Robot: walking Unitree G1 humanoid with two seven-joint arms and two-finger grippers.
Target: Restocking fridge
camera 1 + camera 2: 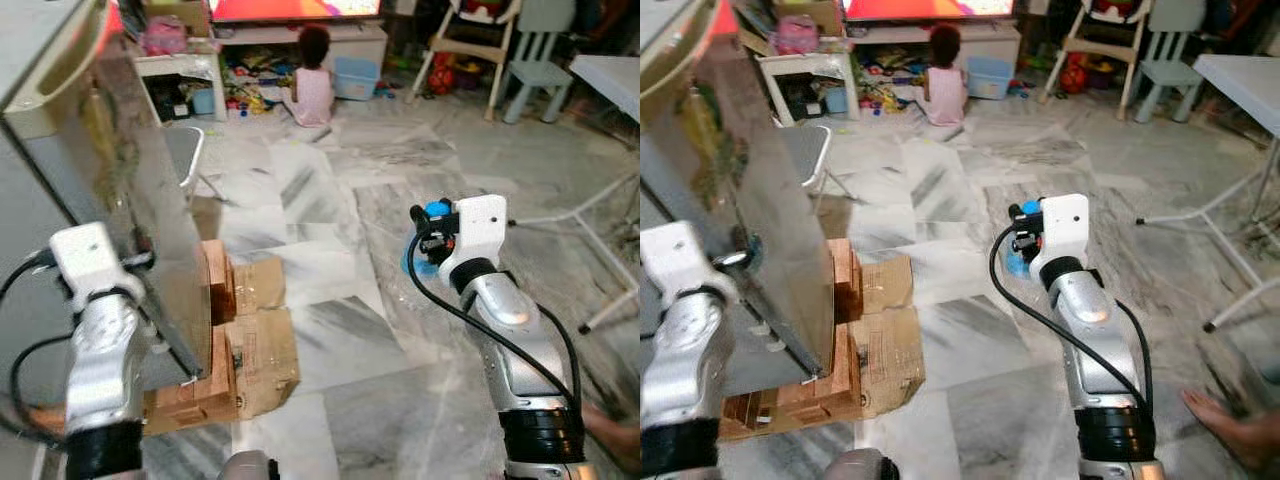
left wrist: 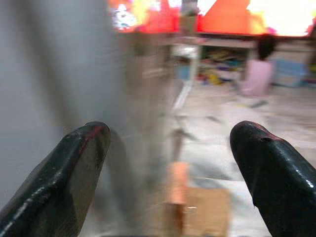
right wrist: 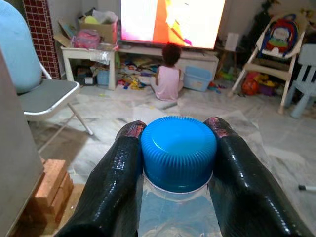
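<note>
The right gripper [image 3: 178, 163] is clamped on a bottle [image 3: 178, 207], its two black fingers [image 3: 116, 182] pressed against either side of the blue cap [image 3: 178, 150], with the clear body of the bottle hanging just below between them. In the head views this gripper [image 1: 428, 232] is held out in front of the robot over the marble floor [image 1: 330, 330], well to the right of the fridge, and the blue cap [image 1: 436, 209] shows at its tip.

The left gripper [image 2: 168, 163] has its fingers [image 2: 69, 173] wide apart, holding nothing; the grey fridge door [image 2: 44, 74] lies just beside one finger, though the view is blurred and I cannot tell whether it touches. From the head, the left wrist [image 1: 90, 260] sits right at the edge of the closed steel door [image 1: 130, 190].

Below and just past the left gripper, the fridge stands on stacked bricks [image 1: 215, 290] and flattened cardboard [image 1: 265, 340]. Farther ahead of the right gripper a folding chair [image 3: 47, 96] stands near the door, and beyond it a person in pink [image 3: 169, 74] sits on the floor facing a bright television [image 3: 170, 22]. A high chair [image 3: 274, 47] stands well off to the right, and a bare foot [image 1: 1230, 425] shows just beside the right arm
</note>
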